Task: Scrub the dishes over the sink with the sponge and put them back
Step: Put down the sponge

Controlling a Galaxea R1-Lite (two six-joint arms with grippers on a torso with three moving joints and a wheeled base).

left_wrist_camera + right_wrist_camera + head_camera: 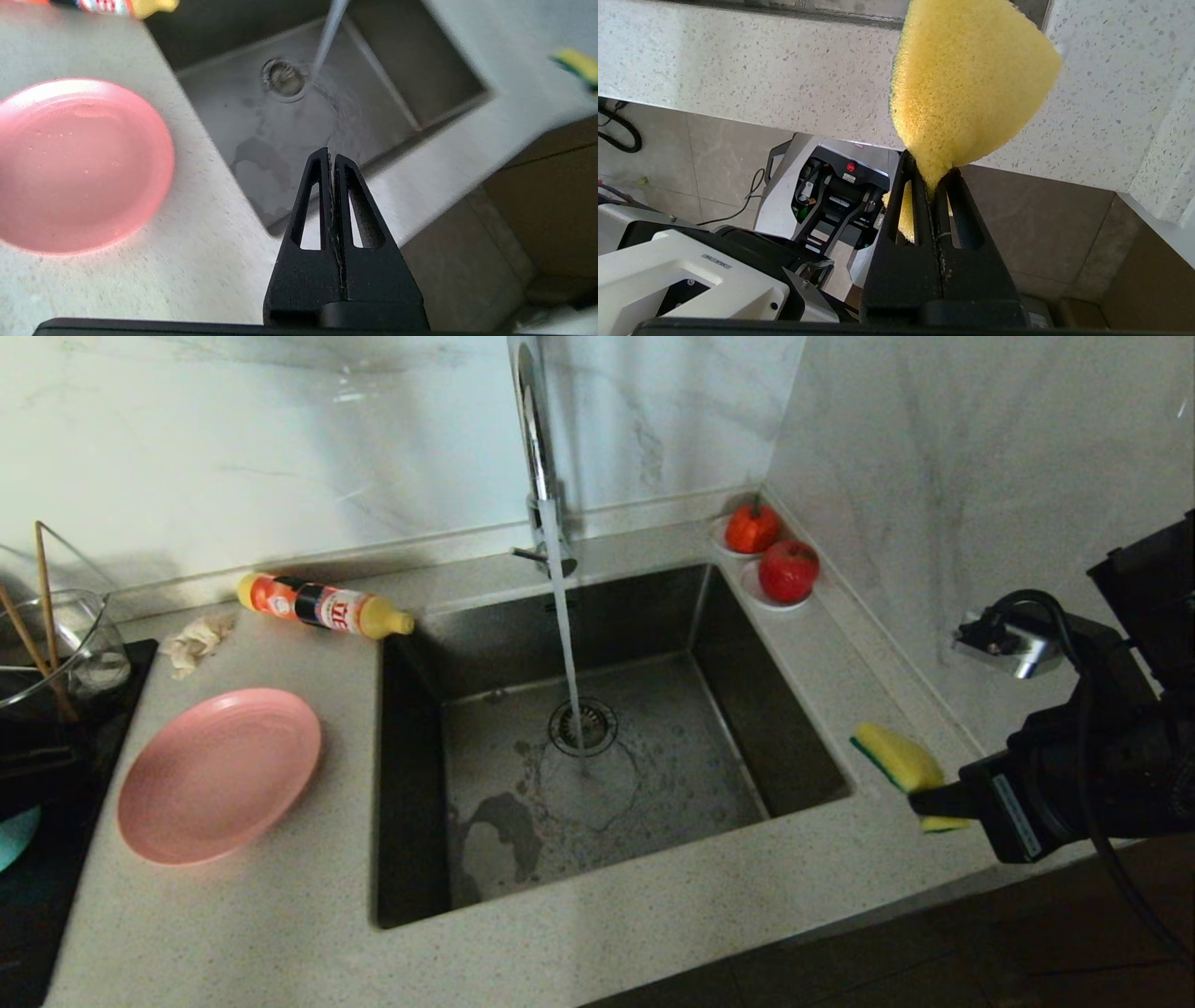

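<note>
Sponge (898, 758) is pinched in my right hand (934, 800), out past the right rim of the sink (411, 784), above the bench (280, 933) edge. Head view: pink plate (218, 775) lies flat on the bench left of the sink, nothing touching it. Sliver of the teal bowl (14, 835) shows at the far left edge, on the dark tray. Tap (537, 448) is running, stream hitting near the drain strainer (583, 725). Detergent bottle (322, 605) on its side behind the sink, rag (196, 641) beside it, two red fruits (770, 553) on saucers in the back corner. My left arm is not in this view.

Left wrist view: left hand (330, 156) is clenched on nothing, tips pressed together, pointing toward the near sink rim. Pink plate (79, 163) sits off to one side on the bench, apart from it. Some droplets on the plate's face, so it looks wet.

Right wrist view: right hand (930, 179) squeezes one corner of the sponge (966, 84), yellow face toward the camera, the rest fanning out free beyond the tips.

Status, my read: plate is back on the bench and wet, so probably scrubbed and returned. Bowl is untouched right now; can't tell if it's been washed. Likely left: bowl, then park the sponge.
</note>
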